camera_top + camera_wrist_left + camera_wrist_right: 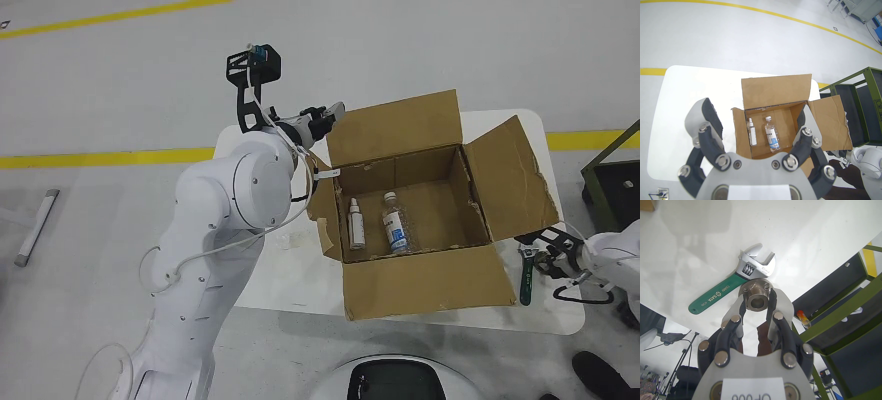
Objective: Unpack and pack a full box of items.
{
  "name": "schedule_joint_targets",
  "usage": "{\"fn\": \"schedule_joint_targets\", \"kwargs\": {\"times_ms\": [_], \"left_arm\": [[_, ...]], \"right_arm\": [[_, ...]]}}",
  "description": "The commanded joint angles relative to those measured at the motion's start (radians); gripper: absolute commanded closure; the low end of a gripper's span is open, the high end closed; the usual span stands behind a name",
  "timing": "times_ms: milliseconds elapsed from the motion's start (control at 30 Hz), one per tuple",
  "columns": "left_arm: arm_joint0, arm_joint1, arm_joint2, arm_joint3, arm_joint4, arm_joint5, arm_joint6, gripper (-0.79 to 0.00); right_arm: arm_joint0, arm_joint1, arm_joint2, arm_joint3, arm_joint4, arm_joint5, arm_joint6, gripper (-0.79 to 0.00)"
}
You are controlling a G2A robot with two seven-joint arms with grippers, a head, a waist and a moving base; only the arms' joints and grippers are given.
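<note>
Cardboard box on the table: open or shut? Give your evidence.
Open: the box has its flaps spread outward, and a spray bottle and a clear bottle lie visible inside.

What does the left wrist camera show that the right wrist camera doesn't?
Left wrist, not right: the inside of the open cardboard box, with a spray bottle and a clear bottle lying in it, beyond the open left gripper. Right wrist, not left: a green-handled wrench on the white table, and the right gripper part open at a metal flanged sleeve. Both: the white table and the green cart.
</note>
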Motion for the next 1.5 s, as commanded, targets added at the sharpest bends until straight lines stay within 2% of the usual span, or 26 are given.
{"fn": "schedule_joint_targets", "kwargs": {"times_ms": [0, 167, 233, 300, 400, 800, 967, 1233, 1467], "left_arm": [[0.000, 0.000, 0.000, 0.000, 0.000, 0.000, 0.000, -0.785], [0.000, 0.000, 0.000, 0.000, 0.000, 0.000, 0.000, -0.785], [0.000, 0.000, 0.000, 0.000, 0.000, 0.000, 0.000, -0.785], [0.000, 0.000, 0.000, 0.000, 0.000, 0.000, 0.000, -0.785], [0.000, 0.000, 0.000, 0.000, 0.000, 0.000, 0.000, -0.785], [0.000, 0.000, 0.000, 0.000, 0.000, 0.000, 0.000, -0.785], [0.000, 0.000, 0.000, 0.000, 0.000, 0.000, 0.000, -0.785], [0.000, 0.000, 0.000, 0.000, 0.000, 0.000, 0.000, -0.785], [0.000, 0.000, 0.000, 0.000, 0.000, 0.000, 0.000, -0.785]], "right_arm": [[0.000, 0.001, -0.002, -0.001, 0.000, 0.002, 0.000, -0.268], [0.001, 0.002, -0.007, -0.001, -0.001, 0.004, 0.000, -0.228], [0.002, 0.003, -0.008, -0.001, 0.000, 0.006, 0.000, -0.151], [0.002, 0.004, -0.010, 0.000, 0.000, 0.008, -0.001, -0.120], [0.002, 0.005, -0.011, 0.000, 0.000, 0.009, -0.003, -0.006], [-0.021, 0.015, 0.059, -0.027, 0.030, 0.035, -0.023, 0.000], [-0.051, 0.025, 0.188, -0.044, 0.102, 0.078, -0.058, 0.000], [-0.163, 0.026, 0.523, -0.102, 0.359, 0.146, -0.243, 0.000], [-0.289, 0.008, 0.743, -0.241, 0.584, 0.064, -0.388, 0.000]]}}
